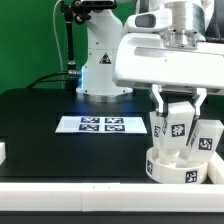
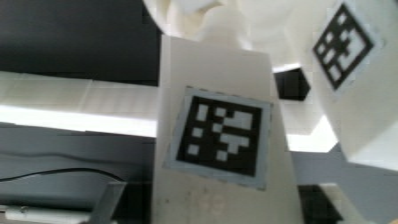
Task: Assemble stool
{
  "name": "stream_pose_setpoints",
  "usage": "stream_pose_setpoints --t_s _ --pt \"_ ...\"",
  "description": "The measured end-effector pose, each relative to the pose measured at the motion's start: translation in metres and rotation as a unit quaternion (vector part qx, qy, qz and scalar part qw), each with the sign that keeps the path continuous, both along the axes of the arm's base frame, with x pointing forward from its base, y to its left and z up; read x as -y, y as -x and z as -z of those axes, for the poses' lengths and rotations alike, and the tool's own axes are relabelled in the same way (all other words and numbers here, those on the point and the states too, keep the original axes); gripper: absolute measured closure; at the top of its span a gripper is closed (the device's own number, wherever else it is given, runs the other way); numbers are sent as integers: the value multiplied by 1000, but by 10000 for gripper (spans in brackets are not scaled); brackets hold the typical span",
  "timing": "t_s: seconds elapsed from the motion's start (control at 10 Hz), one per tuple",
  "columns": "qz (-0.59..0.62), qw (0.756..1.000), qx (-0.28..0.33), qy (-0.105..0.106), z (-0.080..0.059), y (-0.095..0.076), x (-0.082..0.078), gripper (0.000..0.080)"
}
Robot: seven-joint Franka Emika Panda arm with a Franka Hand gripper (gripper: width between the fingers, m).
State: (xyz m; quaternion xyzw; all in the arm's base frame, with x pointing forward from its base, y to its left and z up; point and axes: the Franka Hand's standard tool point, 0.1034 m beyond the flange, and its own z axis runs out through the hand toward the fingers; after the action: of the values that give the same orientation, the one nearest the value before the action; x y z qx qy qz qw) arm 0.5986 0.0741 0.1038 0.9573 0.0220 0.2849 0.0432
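My gripper (image 1: 178,104): both fingers (image 1: 158,100) come down either side of a leg block (image 1: 176,122) and press its flanks, so I am clamped on it; in the wrist view my fingertips are too blurred to judge.

Leg block in my grasp: upright, tagged face outward, straight below my palm at 6 o'clock; its lower end reaches the seat ring (image 1: 175,169). In the wrist view it (image 2: 222,120) fills the middle, tag (image 2: 224,133) square on.

Seat ring: round, white, tagged on its side, at 6 o'clock beneath me, near the front rail (image 1: 70,192), at the exterior view's right.

Second leg (image 1: 206,138): leans in the ring at about 4 o'clock from my fingers, close beside the held block; whether they touch, I cannot tell.

Marker board (image 1: 100,125): flat on the black table (image 1: 40,130), at 9 o'clock, well apart.

Arm base (image 1: 100,60): at 10 o'clock, behind the board.

Small white part (image 1: 3,152): far at 8 o'clock, at the picture's edge.
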Motion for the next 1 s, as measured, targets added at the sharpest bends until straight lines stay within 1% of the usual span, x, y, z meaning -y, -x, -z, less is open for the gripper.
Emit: stream_pose_setpoints --t_s 0.3,0.4,0.6,0.8,1.0 --pt "0 1000 0 1 0 0 2 472" --pt "-1 1000 -1 4 0 -1 7 472" --pt "0 1000 -1 6 0 -2 12 472" --pt "1 1000 0 6 -1 -3 13 472" --pt "0 1000 -2 7 2 -2 11 472"
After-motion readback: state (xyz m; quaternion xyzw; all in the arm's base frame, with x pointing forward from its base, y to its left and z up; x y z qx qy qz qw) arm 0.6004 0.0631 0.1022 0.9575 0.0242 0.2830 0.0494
